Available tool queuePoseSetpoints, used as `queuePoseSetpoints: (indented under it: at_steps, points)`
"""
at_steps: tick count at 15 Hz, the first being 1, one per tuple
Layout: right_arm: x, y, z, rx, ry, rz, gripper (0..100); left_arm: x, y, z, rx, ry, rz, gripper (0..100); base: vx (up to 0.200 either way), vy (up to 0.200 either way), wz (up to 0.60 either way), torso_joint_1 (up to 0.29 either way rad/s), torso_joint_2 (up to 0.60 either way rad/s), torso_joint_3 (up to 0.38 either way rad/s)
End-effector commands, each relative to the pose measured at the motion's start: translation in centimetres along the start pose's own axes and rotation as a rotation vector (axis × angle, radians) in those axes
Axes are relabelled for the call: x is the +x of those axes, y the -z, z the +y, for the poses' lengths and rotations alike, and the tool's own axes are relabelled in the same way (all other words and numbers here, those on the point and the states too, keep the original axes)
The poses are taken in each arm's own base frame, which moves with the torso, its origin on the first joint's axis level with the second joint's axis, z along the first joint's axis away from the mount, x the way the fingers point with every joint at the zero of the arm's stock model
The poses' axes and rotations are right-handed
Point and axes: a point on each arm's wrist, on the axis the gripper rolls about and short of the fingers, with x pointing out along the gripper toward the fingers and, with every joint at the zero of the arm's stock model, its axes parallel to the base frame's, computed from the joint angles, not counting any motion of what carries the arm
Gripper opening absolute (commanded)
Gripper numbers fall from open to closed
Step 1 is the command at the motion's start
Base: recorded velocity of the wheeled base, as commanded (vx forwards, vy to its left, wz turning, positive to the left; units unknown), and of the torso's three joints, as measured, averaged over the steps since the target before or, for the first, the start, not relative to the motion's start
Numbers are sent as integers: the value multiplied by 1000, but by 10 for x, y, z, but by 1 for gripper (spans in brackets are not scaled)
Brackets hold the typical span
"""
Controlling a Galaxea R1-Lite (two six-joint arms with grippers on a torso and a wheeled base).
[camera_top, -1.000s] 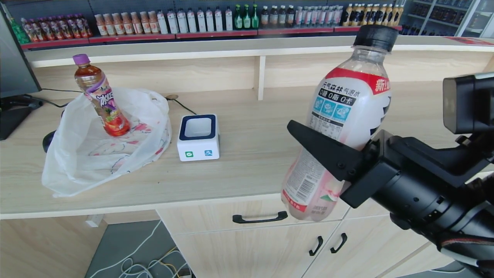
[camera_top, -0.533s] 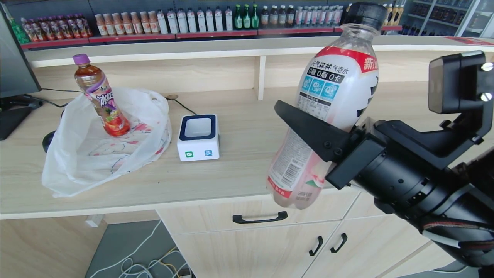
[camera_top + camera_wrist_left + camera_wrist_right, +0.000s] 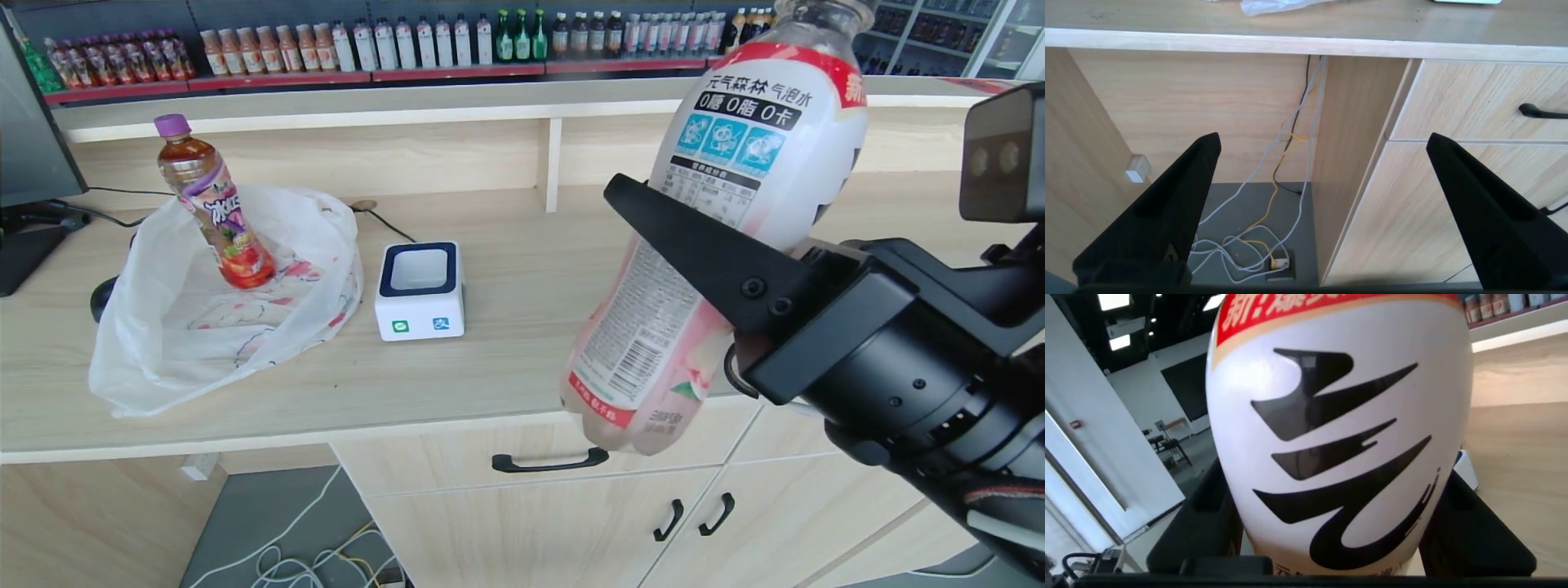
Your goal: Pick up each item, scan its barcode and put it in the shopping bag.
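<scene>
Pink soda bottle point(image 3: 759, 163) pinched, tilted, between right gripper point(image 3: 690, 245) fingers; left gripper point(image 3: 1323, 143) fingers spread wide.

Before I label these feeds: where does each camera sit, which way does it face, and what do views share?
Head view: on the head, looking forward and down at the counter; right gripper holds the white bottle close.
Left wrist view: low, facing the cabinet under the counter; the left gripper, open, frames it.
Right wrist view: faces the clamped bottle.
Shared: bottle, head and right wrist; drawer handle, head and left wrist.
</scene>
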Motion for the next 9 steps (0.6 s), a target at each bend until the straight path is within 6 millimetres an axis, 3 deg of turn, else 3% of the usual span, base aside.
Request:
queuePoseSetpoints:
  at_steps: [1, 9]
  points:
    - [-3, 0, 1, 15, -4, -5, 0, 0, 0, 0, 0, 0, 1, 100, 0, 0, 0, 0, 0, 0]
    - [-8, 6, 10, 39, -34, 14, 0, 0, 0, 0, 0, 0, 1, 100, 0, 0, 0, 0, 0, 0]
